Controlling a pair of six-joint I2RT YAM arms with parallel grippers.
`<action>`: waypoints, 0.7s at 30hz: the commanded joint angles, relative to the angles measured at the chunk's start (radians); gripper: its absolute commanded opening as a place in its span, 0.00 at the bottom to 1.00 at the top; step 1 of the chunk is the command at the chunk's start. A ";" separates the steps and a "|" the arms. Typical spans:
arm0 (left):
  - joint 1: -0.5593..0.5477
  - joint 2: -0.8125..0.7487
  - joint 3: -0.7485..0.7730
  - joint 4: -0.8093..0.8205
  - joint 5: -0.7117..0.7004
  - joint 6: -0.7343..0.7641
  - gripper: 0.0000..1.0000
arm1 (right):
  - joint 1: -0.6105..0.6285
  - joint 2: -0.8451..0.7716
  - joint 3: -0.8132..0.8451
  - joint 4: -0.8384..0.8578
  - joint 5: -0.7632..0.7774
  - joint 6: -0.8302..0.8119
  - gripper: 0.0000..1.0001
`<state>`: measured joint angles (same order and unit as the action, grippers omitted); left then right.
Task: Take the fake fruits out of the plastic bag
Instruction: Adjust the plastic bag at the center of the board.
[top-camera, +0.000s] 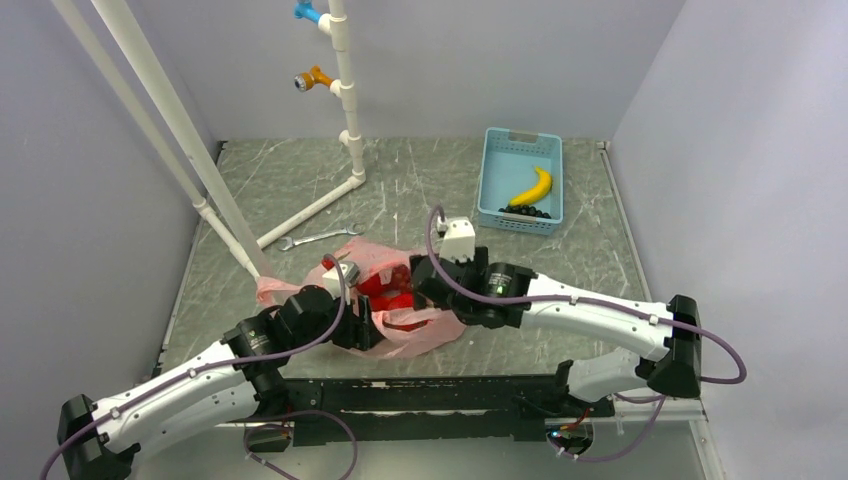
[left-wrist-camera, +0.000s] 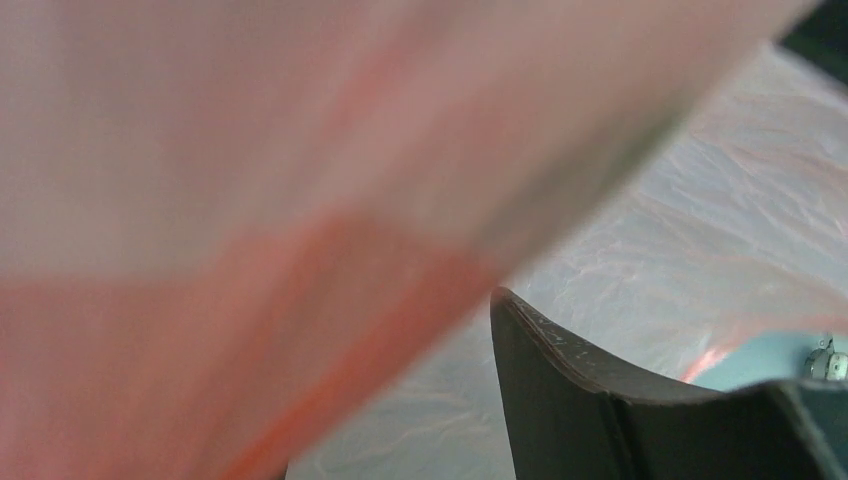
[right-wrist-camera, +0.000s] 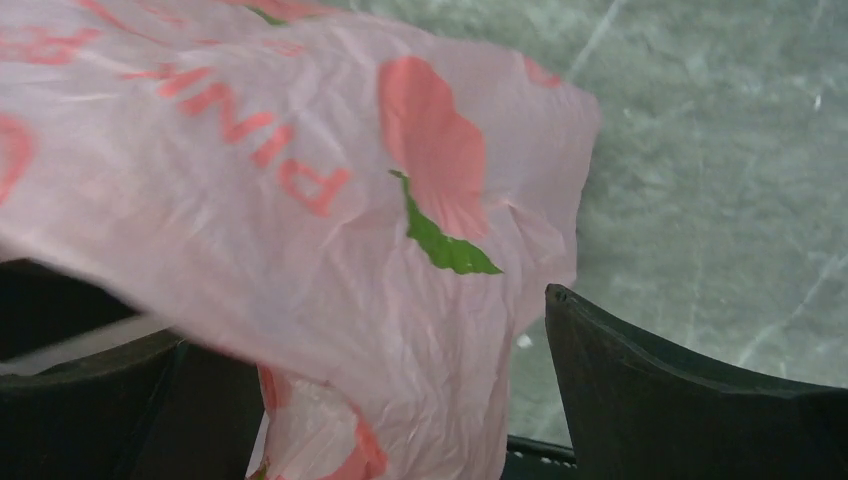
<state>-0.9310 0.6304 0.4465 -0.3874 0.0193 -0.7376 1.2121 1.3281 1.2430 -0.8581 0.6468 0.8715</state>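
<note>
Your right end effector (right-wrist-camera: 350, 320) is released: its two dark fingers (right-wrist-camera: 650, 400) stand wide apart. The plastic bag (right-wrist-camera: 300, 200) droops loose between them, covering part of one and pinched by neither. Your left end effector (top-camera: 372, 330) sits tucked against the bag's near edge. Its wrist view shows one finger (left-wrist-camera: 580, 400) clearly and blurred pink film close to the lens, but it is partly open. The fake fruits (top-camera: 388, 292) show red inside the bag, between your two end effectors on the desk (top-camera: 420, 180). Well beyond the right end effector, a blue bin (top-camera: 520, 160) holds a banana (top-camera: 533, 187).
</note>
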 joint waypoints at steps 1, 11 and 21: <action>0.000 -0.013 0.047 -0.013 -0.016 0.025 0.70 | 0.015 -0.112 -0.177 0.002 0.008 0.034 0.97; -0.001 -0.041 0.294 -0.081 0.068 0.116 0.82 | 0.037 -0.571 -0.737 0.598 -0.283 -0.207 0.46; -0.002 -0.138 0.543 -0.296 0.017 0.160 0.91 | 0.042 -0.397 -0.733 0.654 -0.309 -0.232 0.08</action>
<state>-0.9333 0.4984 0.8558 -0.5274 0.1146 -0.6418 1.2522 0.9283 0.4976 -0.2367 0.3218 0.6617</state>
